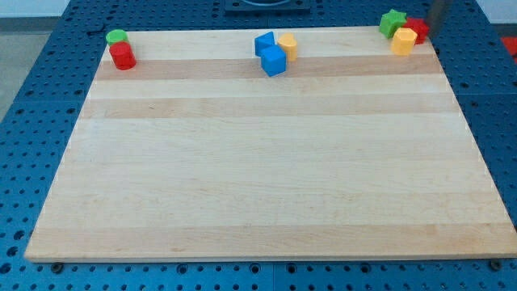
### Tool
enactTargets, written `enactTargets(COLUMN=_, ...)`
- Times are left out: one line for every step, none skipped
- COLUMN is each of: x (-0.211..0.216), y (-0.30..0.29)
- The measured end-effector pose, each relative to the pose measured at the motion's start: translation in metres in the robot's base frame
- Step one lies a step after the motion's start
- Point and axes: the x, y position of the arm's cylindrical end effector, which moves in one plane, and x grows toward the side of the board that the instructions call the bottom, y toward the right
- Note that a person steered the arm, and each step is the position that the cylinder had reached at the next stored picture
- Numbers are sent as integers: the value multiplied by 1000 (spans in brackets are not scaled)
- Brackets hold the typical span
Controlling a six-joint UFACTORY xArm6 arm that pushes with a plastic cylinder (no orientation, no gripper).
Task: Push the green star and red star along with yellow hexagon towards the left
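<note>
In the camera view, the wooden surface [266,162] lies on a blue perforated base [32,97] and carries three small groups of blocks, all along the view's top edge. At the top right corner, the green star [393,22] sits at the left of its cluster, the red star [418,28] is just to its right, and the yellow hexagon [404,40] rests in front of the two, touching or nearly touching both. A dark rod comes down from the view's top edge just to the right of the red star; my tip [433,29] appears to end beside that block's right side, though whether it actually touches cannot be told. There is a pincer on this arm, but it is not seen holding anything: the rod simply stands next to the cluster. Near the middle of the top edge, two blue blocks sit together, one behind [264,43] and one in front [274,61], with a yellow block [287,45] just to their right. At the top left corner, a green block [117,37] sits directly behind a red block [123,56], well apart from the other groups.
</note>
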Motion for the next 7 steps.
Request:
enactTargets(x=0, y=-24)
enactTargets(x=0, y=-62)
enactTargets(x=0, y=-95)
enactTargets(x=4, y=-124)
enactTargets(x=15, y=-153)
enactTargets(x=33, y=-179)
enactTargets(x=42, y=-179)
